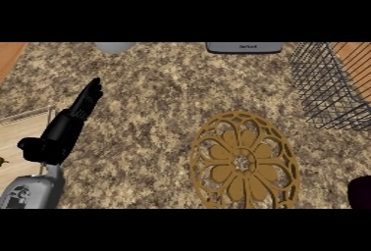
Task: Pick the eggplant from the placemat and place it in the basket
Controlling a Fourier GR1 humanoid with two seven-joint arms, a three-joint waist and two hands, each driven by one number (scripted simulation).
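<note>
The wire basket (330, 86) sits far across from the left hand (72, 122), up at the right side of the counter, and its black mesh shows only the counter and a strip of wood through it — nothing inside that I can make out. Between hand and basket, lower down, lies the round tan placemat (244, 164), a cut-out flower pattern, flat on the speckled counter (159, 98). Its surface is bare; the eggplant does not lie on it.

At the right edge, just past the placemat on the side away from the hand, a dark purple rounded shape (361, 192) pokes into view. It may be the eggplant, cut off by the edge, but I cannot tell for sure. The right hand does not show at all.

Now the left hand: the grey forearm (33, 188) comes in from the lower left corner, and the black hand rises from it with fingers straight and pressed together, pointing up and away toward the counter's far side. The thumb (30, 145) sticks out to the hand's outer side. It holds nothing and touches nothing — well apart from placemat and basket alike.

Beyond the fingertips, at the far edge, a pale grey rounded object (115, 47) is cropped. Further right along that edge sits a grey appliance (244, 47) with a small dark label, too small to read.
</note>
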